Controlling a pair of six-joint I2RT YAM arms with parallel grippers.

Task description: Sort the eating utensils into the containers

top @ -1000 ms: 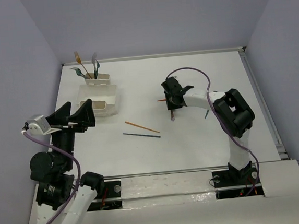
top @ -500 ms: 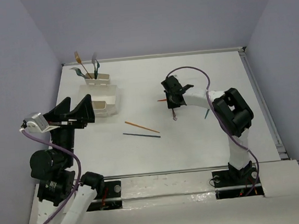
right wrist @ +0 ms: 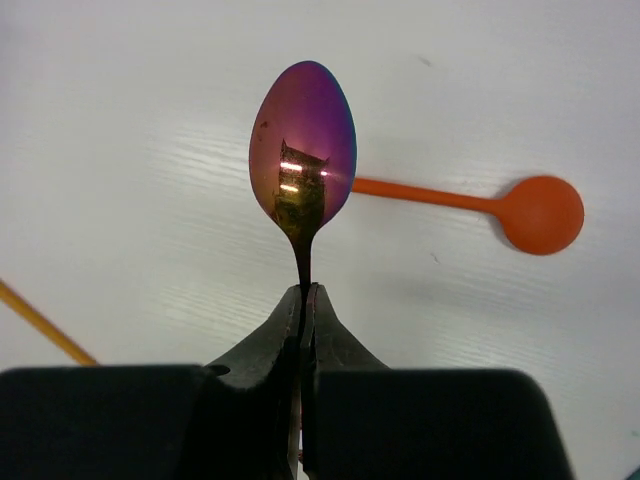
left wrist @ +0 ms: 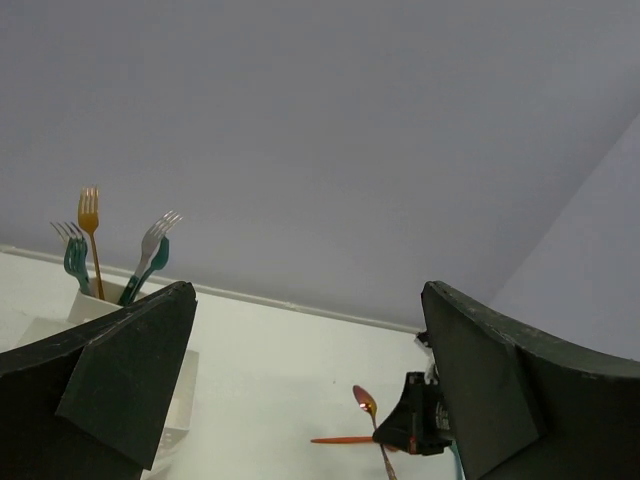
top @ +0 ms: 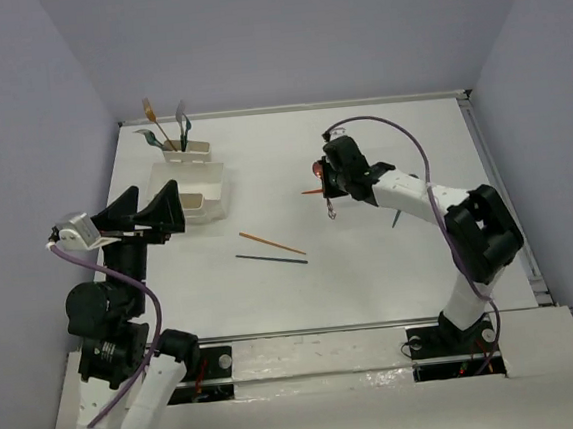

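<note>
- Spoon [right wrist: 302, 140], shiny purple and copper, is being pinched by its thin handle in the right gripper [right wrist: 303, 300], whose jaws are pressing shut on it, with the bowl pointing away from the wrist.
- An orange spoon [right wrist: 470, 205] is lying flat on the white table [right wrist: 150, 120] just beside the bowl, one end of its stem hiding behind it.
- Farther toward the left arm, an orange stick [top: 271, 243] and a dark blue stick [top: 271, 260] are lying close together.
- The left gripper [top: 146, 215] is hovering near the wide bin [top: 215, 181], its jaws spreading wide and holding nothing.
- Behind that bin, three forks [left wrist: 90, 200] are standing upright in the narrow bin [top: 189, 155].
</note>
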